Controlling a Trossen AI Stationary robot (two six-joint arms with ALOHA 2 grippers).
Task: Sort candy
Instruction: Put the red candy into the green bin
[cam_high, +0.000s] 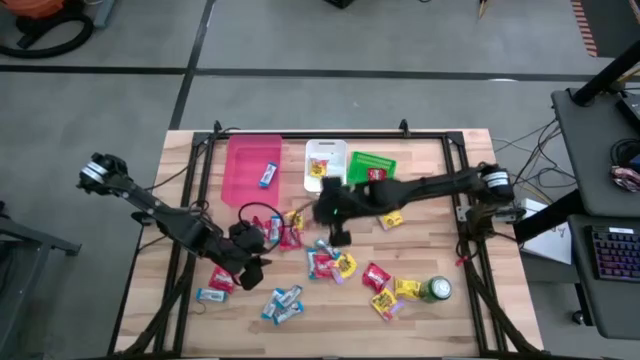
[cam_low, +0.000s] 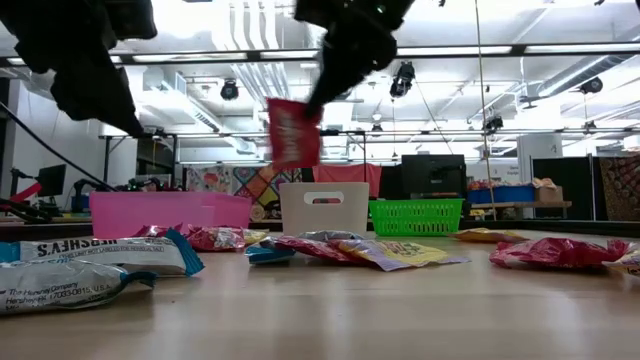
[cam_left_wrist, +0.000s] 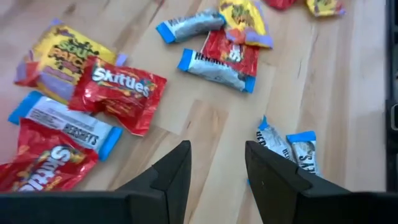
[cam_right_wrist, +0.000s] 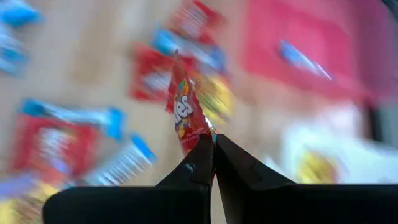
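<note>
Candy lies scattered over the wooden table (cam_high: 420, 240): red packets (cam_left_wrist: 121, 90), yellow packets (cam_left_wrist: 59, 59) and blue-and-silver bars (cam_left_wrist: 217, 70). My right gripper (cam_right_wrist: 213, 144) hangs over the middle of the table, near the bins, shut on one red packet (cam_low: 292, 133). My left gripper (cam_left_wrist: 217, 149) is open and hovers over bare wood at the pile's left near side, with bars (cam_left_wrist: 287, 146) just beside it and nothing between its fingers. In the high view it sits at the left gripper (cam_high: 255, 268). My right gripper pinches the red packet by one end (cam_right_wrist: 200, 132) between its two fingertips. The fingers (cam_low: 325, 85) come slanting down from above. The packet is lifted clear of the table and hangs upright below the fingers, edge-on to the wrist camera.
Three bins stand in a row at the far side: pink (cam_high: 240, 175) holding a blue bar, white (cam_high: 325, 150) holding yellow candy, green (cam_high: 360, 165) holding a red packet. A green can (cam_high: 436, 290) stands near the right near corner. A black cable (cam_high: 255, 212) loops by the pink bin.
</note>
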